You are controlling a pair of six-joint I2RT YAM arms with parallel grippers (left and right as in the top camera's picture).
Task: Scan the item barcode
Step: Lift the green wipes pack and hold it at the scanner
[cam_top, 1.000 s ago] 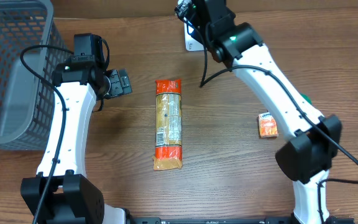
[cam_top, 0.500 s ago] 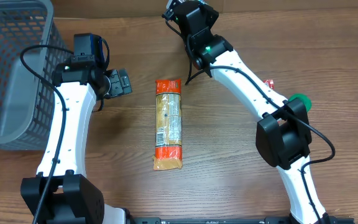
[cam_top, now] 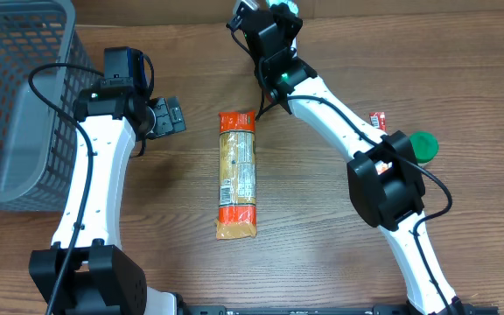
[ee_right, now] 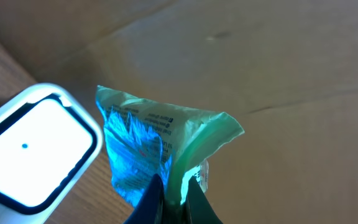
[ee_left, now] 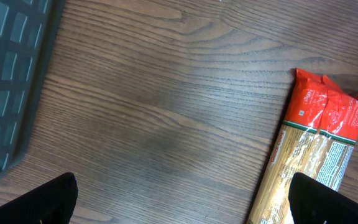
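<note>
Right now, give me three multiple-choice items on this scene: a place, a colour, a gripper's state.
1. Where is the pasta packet?
A. At the far right edge. B. Flat on the table, near its middle. C. Held in the air.
2. What colour are its ends?
A. Orange-red. B. Blue. C. Black.
3. The right gripper is:
A. wide open. B. shut on the green pouch. C. out of view.
Answers: 1 B, the overhead view shows it lying mid-table. 2 A, both ends are orange-red. 3 B, the right wrist view shows it pinching the pouch's lower edge.
</note>
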